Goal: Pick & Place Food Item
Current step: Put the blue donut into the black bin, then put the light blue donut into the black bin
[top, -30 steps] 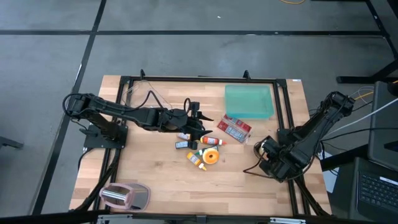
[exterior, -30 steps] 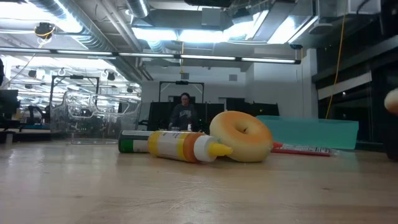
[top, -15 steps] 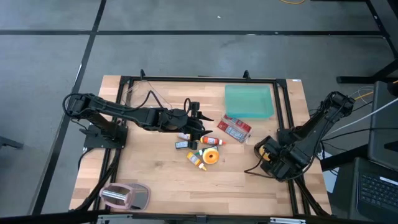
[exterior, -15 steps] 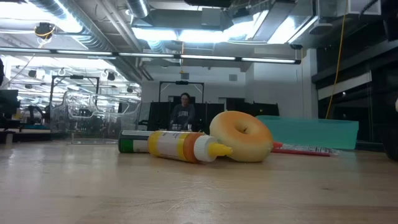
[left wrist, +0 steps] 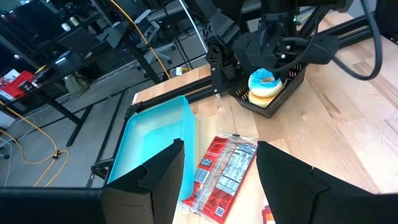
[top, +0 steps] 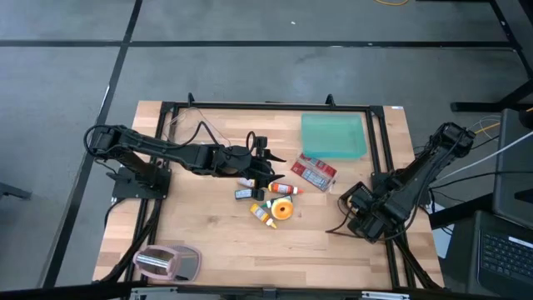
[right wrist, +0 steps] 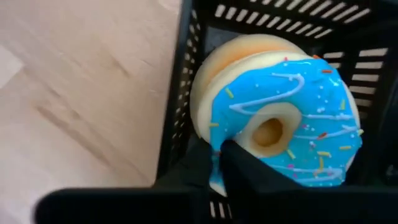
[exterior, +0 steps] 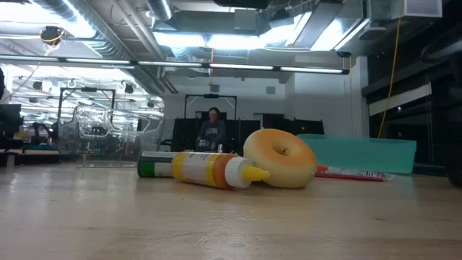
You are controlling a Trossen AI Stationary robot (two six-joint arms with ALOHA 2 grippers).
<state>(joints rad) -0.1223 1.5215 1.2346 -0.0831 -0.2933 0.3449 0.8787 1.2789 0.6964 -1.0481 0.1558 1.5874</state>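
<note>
Blue-iced doughnut lowered into the black basket

High view: the right gripper (top: 364,218) hangs over the basket (top: 376,229), the drop spot. Left wrist view: the left gripper (left wrist: 217,171), jaws apart, waits pointed toward the snack packet (left wrist: 222,175). Right wrist view: the doughnut (right wrist: 277,134) lies inside, a finger (right wrist: 249,171) at its edge; whether it is still gripped, I cannot tell.

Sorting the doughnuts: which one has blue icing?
The blue-iced doughnut in the black basket under the right gripper; the plain doughnut has none.
</note>
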